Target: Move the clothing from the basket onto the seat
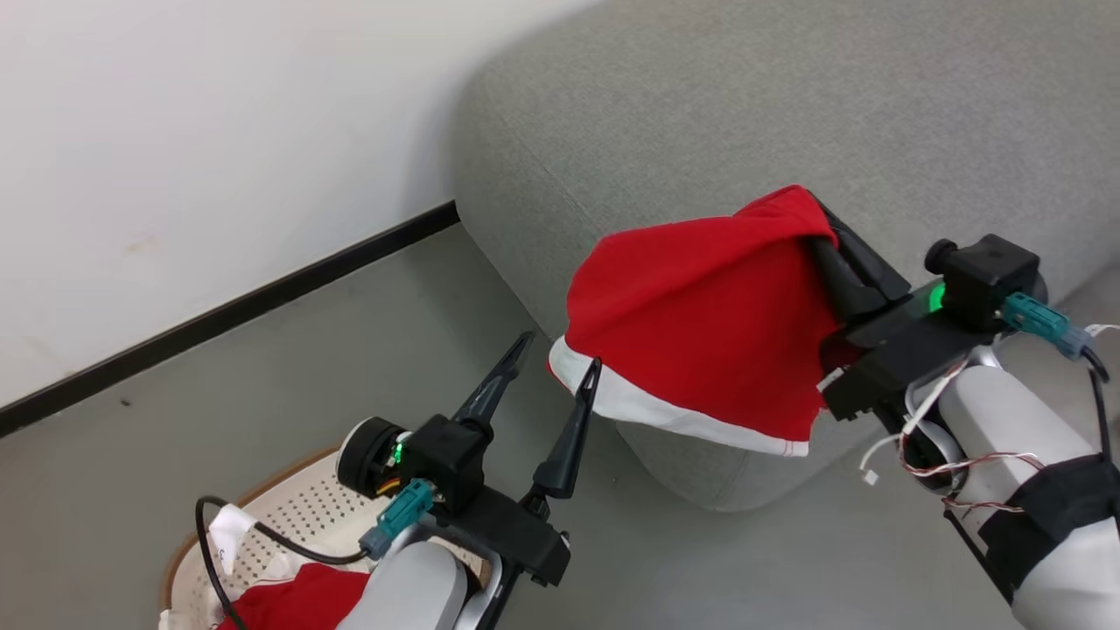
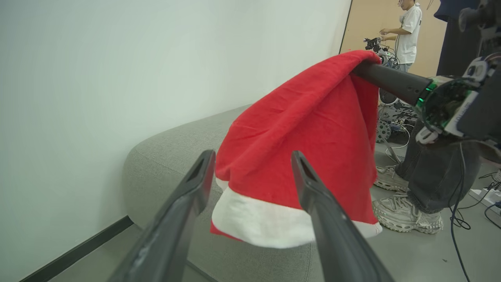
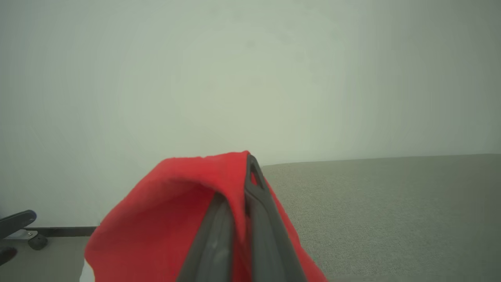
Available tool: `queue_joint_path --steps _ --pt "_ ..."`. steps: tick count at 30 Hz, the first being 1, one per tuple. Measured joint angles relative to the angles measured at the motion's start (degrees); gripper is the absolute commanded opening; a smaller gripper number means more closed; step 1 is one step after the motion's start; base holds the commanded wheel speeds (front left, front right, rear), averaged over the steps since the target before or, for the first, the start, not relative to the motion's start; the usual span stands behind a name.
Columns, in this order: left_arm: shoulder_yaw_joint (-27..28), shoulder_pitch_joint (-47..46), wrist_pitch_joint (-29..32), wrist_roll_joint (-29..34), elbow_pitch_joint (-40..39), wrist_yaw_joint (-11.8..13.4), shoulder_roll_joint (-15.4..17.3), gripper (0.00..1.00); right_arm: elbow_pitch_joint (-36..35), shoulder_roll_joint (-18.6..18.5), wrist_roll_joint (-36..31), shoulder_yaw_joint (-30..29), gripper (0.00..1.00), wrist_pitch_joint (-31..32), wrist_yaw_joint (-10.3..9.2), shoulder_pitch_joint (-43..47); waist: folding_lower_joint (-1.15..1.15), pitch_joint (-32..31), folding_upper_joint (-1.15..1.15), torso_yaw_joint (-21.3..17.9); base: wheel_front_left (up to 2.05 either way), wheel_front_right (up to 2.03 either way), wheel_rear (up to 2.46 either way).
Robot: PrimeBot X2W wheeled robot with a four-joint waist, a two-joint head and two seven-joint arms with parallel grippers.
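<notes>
A piece of red clothing [image 1: 700,315] with a white hem hangs in the air off my right gripper [image 1: 818,232], which is shut on its top fold in front of the grey seat's [image 1: 700,105] rounded end. The right wrist view has the same clothing [image 3: 164,211] draped over my closed right gripper [image 3: 238,184], with the seat [image 3: 391,203] behind. My left gripper [image 1: 560,350] stands open and empty just left of the hanging hem, above the floor. In the left wrist view, the open left gripper [image 2: 252,156] frames the clothing [image 2: 297,129]. More red clothing [image 1: 297,599] lies in the basket [image 1: 297,507] at the lower left.
A white wall [image 1: 175,131] with a dark baseboard [image 1: 227,306] runs behind the seat and basket. A person's legs and shoes [image 2: 407,219] stand close beyond the seat's end, with cables on the floor; another person [image 2: 407,35] stands farther back by other equipment.
</notes>
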Motion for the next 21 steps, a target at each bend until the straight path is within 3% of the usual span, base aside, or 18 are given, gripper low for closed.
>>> queue_joint_path --steps 13,21 --pt "-3.0 -1.5 0.0 0.6 -0.1 0.0 0.0 1.0 -1.5 -3.2 -0.5 -7.4 0.0 0.0 -1.11 -0.6 0.0 4.4 0.0 -1.9 0.0 0.0 0.0" --pt "-5.4 -3.6 0.0 1.8 -0.6 0.0 0.1 1.0 -0.9 -7.8 -0.5 -13.7 0.0 0.0 -1.76 -4.6 0.0 8.2 0.0 -1.1 0.0 0.0 0.0"
